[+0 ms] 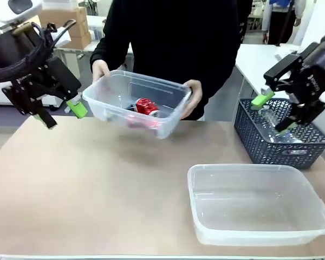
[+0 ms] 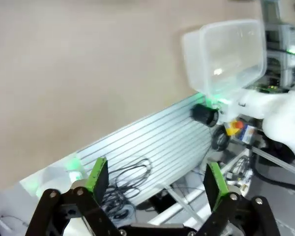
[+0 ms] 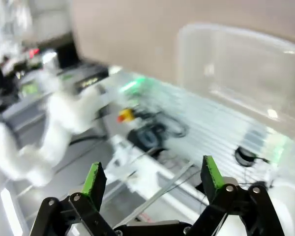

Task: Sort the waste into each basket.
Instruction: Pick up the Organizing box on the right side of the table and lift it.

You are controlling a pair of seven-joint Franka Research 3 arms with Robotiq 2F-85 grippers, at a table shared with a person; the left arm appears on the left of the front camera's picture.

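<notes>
plastic tub with a can sat in a person's hands, seemingly being positioned; left pincer and right pincer gaped empty.

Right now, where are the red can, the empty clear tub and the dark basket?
red can [image 1: 147,106]: front view, its side.
empty clear tub [image 1: 248,235]: front view, near wall.
dark basket [image 1: 271,150]: front view, front wall.
</notes>
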